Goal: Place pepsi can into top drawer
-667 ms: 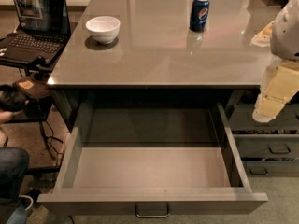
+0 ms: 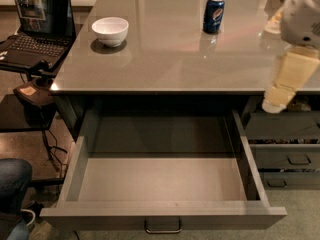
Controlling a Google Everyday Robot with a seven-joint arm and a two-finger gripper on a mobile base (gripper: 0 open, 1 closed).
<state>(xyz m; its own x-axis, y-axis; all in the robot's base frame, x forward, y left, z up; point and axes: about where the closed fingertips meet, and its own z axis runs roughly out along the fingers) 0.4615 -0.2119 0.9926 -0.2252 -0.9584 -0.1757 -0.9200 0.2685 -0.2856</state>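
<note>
The pepsi can [image 2: 213, 14] stands upright on the grey counter [image 2: 175, 59], at the back and right of centre. The top drawer [image 2: 165, 184] is pulled wide open below the counter's front edge, and nothing lies inside it. Its small dark loop handle [image 2: 162, 228] shows at the bottom centre. My gripper [image 2: 275, 104] hangs at the right, over the counter's front right edge. It points down, well to the right of and nearer than the can, and holds nothing that I can see.
A white bowl [image 2: 110, 30] sits on the counter's left part. An open laptop [image 2: 35, 26] stands on a side table at far left. Narrower grey drawers [image 2: 287, 156] are stacked at right. A person's knee [image 2: 12, 184] shows at bottom left.
My gripper has shifted slightly up and to the left. The can, bowl and drawer have not moved.
</note>
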